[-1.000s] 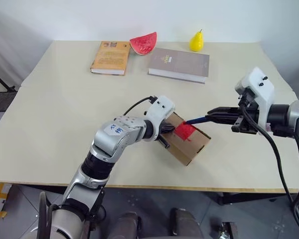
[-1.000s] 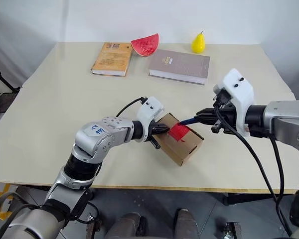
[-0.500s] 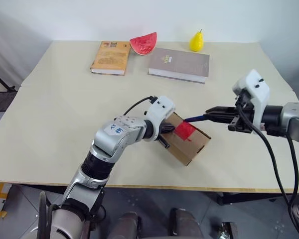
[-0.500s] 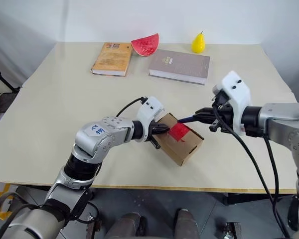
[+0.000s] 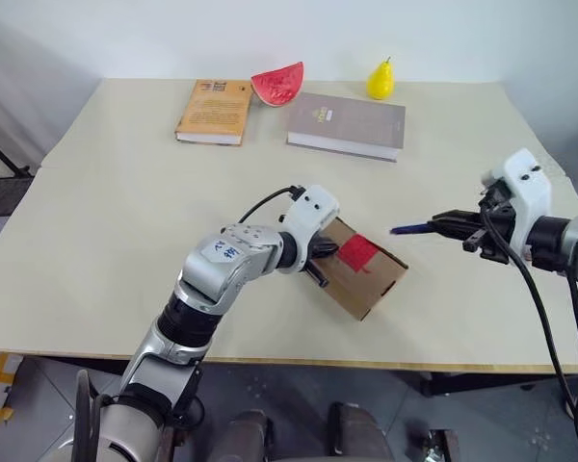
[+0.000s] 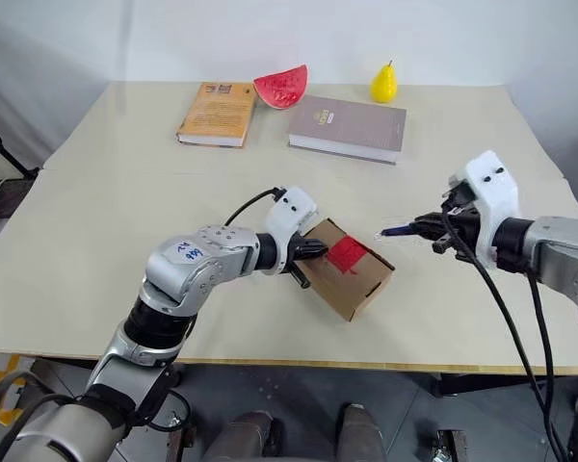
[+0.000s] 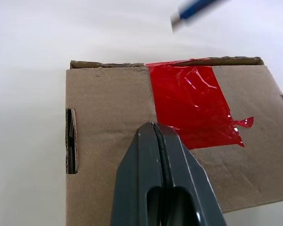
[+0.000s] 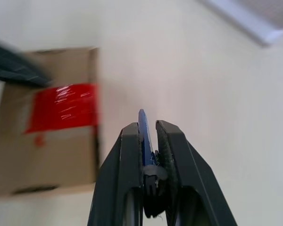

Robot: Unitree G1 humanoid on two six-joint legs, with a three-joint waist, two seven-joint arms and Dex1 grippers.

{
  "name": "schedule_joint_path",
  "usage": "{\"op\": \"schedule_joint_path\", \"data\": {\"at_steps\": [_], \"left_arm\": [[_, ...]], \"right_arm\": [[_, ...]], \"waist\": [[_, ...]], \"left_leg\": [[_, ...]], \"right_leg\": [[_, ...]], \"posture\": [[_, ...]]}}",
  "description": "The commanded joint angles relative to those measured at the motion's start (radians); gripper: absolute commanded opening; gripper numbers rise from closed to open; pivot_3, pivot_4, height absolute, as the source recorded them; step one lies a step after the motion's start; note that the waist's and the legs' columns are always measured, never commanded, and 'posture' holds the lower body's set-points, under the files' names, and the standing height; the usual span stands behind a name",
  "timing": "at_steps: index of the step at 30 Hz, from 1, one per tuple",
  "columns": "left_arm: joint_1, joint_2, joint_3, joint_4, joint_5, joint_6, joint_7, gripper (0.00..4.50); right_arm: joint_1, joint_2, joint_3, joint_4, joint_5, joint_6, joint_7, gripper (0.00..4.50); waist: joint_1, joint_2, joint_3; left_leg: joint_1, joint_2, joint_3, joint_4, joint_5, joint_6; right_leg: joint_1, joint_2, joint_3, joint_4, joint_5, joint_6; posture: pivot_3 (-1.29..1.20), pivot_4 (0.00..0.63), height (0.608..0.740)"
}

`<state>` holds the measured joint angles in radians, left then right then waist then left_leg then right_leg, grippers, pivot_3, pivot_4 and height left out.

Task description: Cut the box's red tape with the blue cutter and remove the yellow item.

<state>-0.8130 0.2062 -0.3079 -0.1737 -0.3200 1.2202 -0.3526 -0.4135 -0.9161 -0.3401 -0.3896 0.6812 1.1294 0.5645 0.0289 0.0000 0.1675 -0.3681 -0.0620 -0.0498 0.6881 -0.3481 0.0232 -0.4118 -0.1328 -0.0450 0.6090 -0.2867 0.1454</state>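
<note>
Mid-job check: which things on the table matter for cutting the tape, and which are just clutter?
In play: box, red tape, blue cutter in the right gripper, left gripper pressing the box top.
Clutter: orange book, grey book, watermelon slice, pear.

The two books' covers, one orange [image 5: 213, 111] and one grey [image 5: 348, 123], are showing small print, but none of it is proving readable.

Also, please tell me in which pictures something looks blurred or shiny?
In the left wrist view the red tape shows small bright glints and wrinkles, while the blue cutter is a smeared streak. In the right wrist view the box and its tape look soft, and the right hand gripping the cutter is sharper. The head views are evenly lit, with soft shadows.
</note>
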Motion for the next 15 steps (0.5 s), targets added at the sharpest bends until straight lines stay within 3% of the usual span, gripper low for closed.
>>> {"op": "schedule_joint_path", "data": {"at_steps": [1,4,8,15], "left_arm": [[0.026,0.013,-0.029,0.042,0.025,0.03,0.006,0.02],[0.025,0.014,-0.028,0.042,0.025,0.031,0.006,0.02],[0.023,0.021,-0.024,0.045,0.027,0.031,0.003,0.0],[0.021,0.038,-0.016,0.044,0.024,0.031,-0.011,0.0]], "right_arm": [[0.086,0.086,-0.09,0.035,-0.033,-0.086,-0.053,0.16],[0.153,0.179,-0.144,0.073,-0.049,-0.14,-0.102,0.16],[0.242,0.286,-0.216,0.087,-0.034,-0.167,-0.151,1.42],[0.33,0.257,-0.236,0.022,-0.022,-0.133,-0.153,3.93]], "waist": [[0.0,0.0,0.0],[0.0,0.001,0.0],[-0.001,0.001,0.0],[-0.006,0.003,-0.001]], "left_leg": [[0.0,0.0,0.0,0.0,0.0,0.0],[0.0,0.0,0.001,0.0,0.0,0.0],[0.001,0.0,0.0,-0.001,0.0,0.0],[0.003,0.0,0.002,-0.001,0.0,0.0]], "right_leg": [[0.0,0.0,0.0,0.001,0.0,0.0],[0.0,0.0,0.0,0.002,0.0,0.0],[0.0,0.001,0.0,0.002,0.0,0.0],[0.0,0.001,0.001,0.002,0.0,0.0]], "posture": [[0.0,0.15,0.74],[0.0,0.15,0.74],[0.0,0.15,0.74],[0.0,0.15,0.74]]}}
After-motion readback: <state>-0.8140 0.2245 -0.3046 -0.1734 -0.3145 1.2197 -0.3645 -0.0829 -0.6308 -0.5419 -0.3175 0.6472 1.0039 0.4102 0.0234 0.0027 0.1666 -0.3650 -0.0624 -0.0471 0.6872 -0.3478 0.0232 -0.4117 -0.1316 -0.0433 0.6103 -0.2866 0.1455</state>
